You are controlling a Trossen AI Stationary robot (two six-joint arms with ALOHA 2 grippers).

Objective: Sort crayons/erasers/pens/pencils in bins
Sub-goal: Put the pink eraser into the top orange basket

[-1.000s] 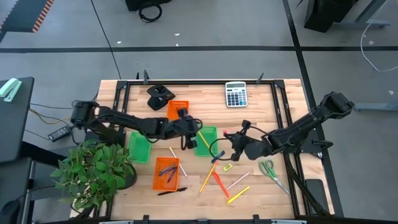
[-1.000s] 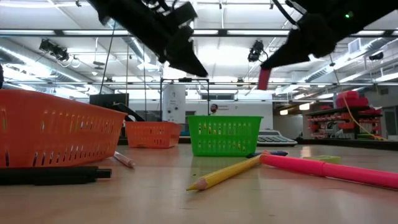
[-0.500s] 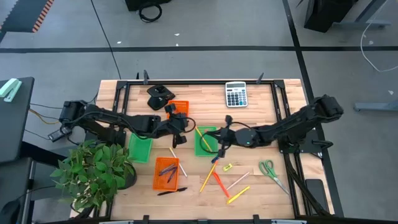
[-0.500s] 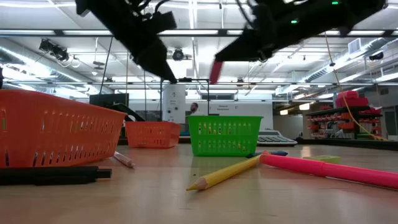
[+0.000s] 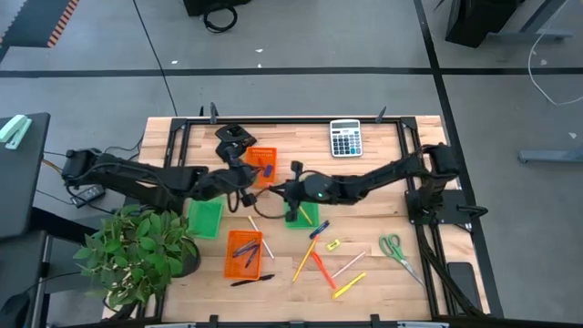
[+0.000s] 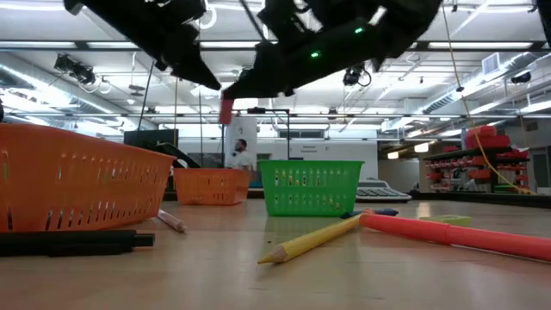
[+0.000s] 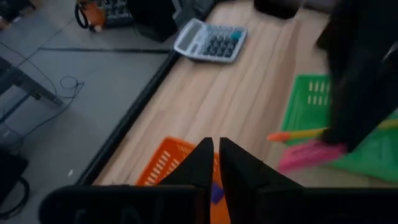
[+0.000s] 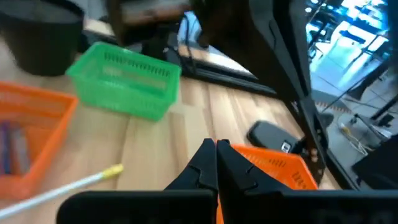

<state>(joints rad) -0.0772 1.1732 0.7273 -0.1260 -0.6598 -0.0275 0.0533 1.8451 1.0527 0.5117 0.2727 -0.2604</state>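
Since a second ago our right gripper (image 5: pixel 278 189) has swung toward nine o'clock, clenched on a pink eraser (image 6: pixel 225 109); our left gripper (image 5: pixel 239 175), nearly shut, holds nothing we can see. Pens fill one orange bin (image 5: pixel 230 264); pencils (image 5: pixel 304 260) remain loose at five o'clock.

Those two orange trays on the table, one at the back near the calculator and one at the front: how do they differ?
The back orange tray holds only a little blue-purple stuff, while the front orange tray holds several slim dark pens. A black pen lies on the wood just outside the front tray; none lies by the back tray. Both are shallow, bright orange and seemingly one size.
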